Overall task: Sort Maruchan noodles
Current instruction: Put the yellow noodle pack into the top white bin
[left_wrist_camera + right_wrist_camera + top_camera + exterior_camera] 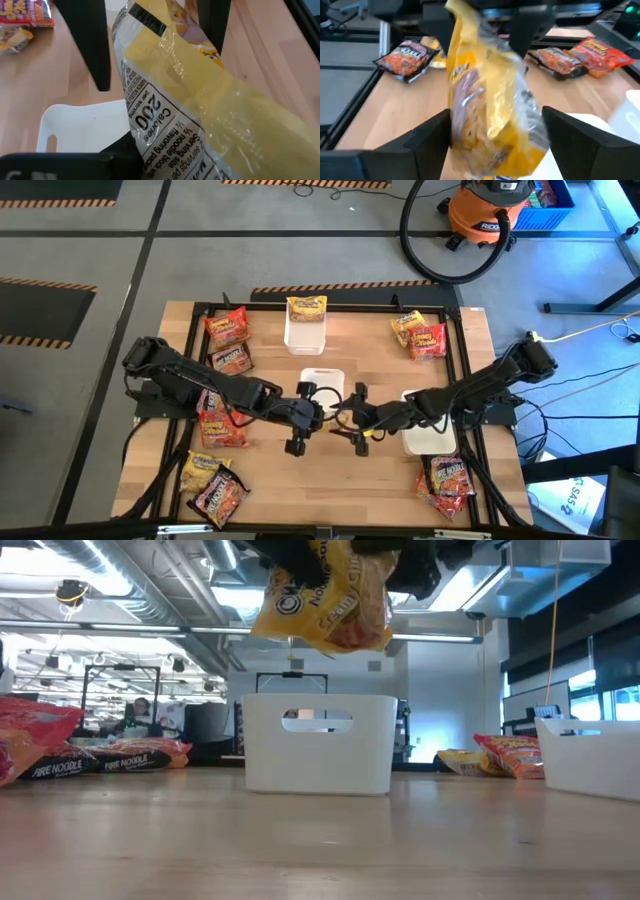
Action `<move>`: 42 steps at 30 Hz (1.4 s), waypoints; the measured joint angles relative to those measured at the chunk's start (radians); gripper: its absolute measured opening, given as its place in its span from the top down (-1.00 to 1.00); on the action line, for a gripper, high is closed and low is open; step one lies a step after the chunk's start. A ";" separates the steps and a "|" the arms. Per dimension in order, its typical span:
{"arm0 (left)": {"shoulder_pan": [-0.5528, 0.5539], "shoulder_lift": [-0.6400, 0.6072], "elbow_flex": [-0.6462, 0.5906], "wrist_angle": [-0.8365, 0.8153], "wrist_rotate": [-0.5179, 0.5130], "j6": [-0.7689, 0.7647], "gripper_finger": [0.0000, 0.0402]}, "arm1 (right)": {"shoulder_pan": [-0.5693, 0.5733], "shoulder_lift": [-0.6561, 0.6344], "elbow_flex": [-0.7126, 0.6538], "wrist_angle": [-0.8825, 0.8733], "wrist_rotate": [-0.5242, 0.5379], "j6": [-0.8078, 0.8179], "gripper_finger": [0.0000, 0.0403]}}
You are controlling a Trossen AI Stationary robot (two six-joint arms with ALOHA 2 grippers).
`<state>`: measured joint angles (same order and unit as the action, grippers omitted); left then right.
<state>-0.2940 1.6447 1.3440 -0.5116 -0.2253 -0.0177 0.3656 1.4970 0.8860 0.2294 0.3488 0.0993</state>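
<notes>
Left hand [155,60] clamped on yellow noodle packet [200,115], right hand [495,135] spread wide around it, contact unclear

Glossy crinkled plastic packet [200,105]; matt wooden table [380,470].

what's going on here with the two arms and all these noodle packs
The robot is sorting ramen packets into white trays. The left gripper holds a yellow noodle packet up over the middle of the table, near the centre tray. The right gripper sits open right beside it, fingers on either side of the hanging packet, as if for a handover. One yellow packet already lies in the far tray; red and dark packets lie scattered around the table's edges.
</notes>
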 joint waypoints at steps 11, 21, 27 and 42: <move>0.000 0.000 0.000 0.013 0.002 -0.023 0.27 | 0.000 0.013 -0.001 0.009 -0.080 -0.021 0.15; -0.008 -0.024 0.000 -0.017 -0.097 -0.043 0.01 | 0.000 0.010 -0.001 0.002 -0.001 -0.028 0.50; -0.043 -0.116 0.002 -0.102 -0.108 -0.058 0.01 | 0.015 -0.057 -0.001 -0.097 0.044 -0.002 0.51; -0.003 -0.342 -0.396 0.329 -0.089 0.055 0.01 | 0.068 -0.269 -0.350 0.283 0.232 0.025 0.51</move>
<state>-0.2974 1.3031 0.9482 -0.1827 -0.3141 0.0374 0.4333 1.2281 0.5358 0.5119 0.5807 0.1243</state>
